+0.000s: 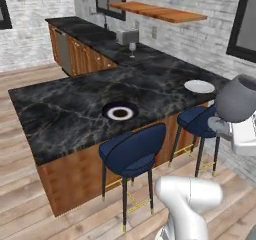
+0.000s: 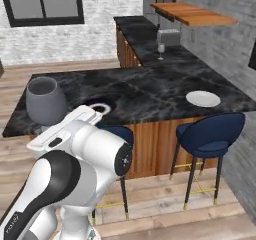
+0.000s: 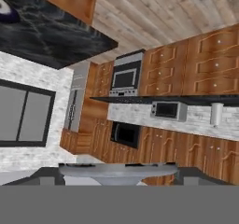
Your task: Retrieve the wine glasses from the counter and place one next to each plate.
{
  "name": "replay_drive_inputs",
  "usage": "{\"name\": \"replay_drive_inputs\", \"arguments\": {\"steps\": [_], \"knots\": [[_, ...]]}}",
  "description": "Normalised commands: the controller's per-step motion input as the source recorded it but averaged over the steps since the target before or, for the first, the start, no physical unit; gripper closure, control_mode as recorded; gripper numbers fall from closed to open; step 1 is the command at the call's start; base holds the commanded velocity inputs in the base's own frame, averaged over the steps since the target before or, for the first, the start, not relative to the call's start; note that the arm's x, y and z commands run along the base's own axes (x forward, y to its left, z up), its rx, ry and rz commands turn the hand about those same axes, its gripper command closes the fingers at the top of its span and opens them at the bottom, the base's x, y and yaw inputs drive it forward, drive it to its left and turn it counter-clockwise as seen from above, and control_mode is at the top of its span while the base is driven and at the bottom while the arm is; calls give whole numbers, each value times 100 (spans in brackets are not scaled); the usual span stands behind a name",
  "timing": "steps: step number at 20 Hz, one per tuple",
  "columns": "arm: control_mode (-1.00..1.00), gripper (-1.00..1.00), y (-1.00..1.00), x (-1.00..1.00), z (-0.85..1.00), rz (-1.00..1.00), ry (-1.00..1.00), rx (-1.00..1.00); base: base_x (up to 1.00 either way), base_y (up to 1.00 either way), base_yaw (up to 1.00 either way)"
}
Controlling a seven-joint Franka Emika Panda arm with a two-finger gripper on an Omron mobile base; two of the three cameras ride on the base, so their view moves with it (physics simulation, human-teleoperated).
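A smoky grey wine glass (image 1: 238, 98) hangs upright in the air off the counter's near edge, with my gripper (image 3: 116, 175) shut on it. It looms large beside the arm in the right base view (image 2: 45, 101), and its round edge (image 3: 116, 170) lies between my fingertips in the hand view. A second wine glass (image 1: 132, 48) stands far back on the black marble counter (image 1: 65, 109), beside the toaster (image 1: 127, 36). The dark blue plate (image 1: 120, 112) lies near the counter's front, above the left stool. At the right end lies the white plate (image 1: 199, 86).
Two blue stools (image 1: 132, 151) (image 1: 197, 120) stand along the counter's front edge. Wooden wall shelves (image 1: 157, 11) hang above the back run. The hand view looks across the room at wooden cabinets, an oven (image 3: 125, 78) and a microwave (image 3: 168, 110).
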Motion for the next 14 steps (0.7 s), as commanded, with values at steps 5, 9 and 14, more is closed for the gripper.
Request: {"name": "replay_drive_inputs", "arguments": {"steps": [5, 9, 14], "knots": [[100, 100, 0, 0, 0, 0, 0, 0, 37, -99, 49], [100, 100, 0, 0, 0, 0, 0, 0, 82, -100, 20], [100, 100, 0, 0, 0, 0, 0, 0, 99, -37, 16]]}}
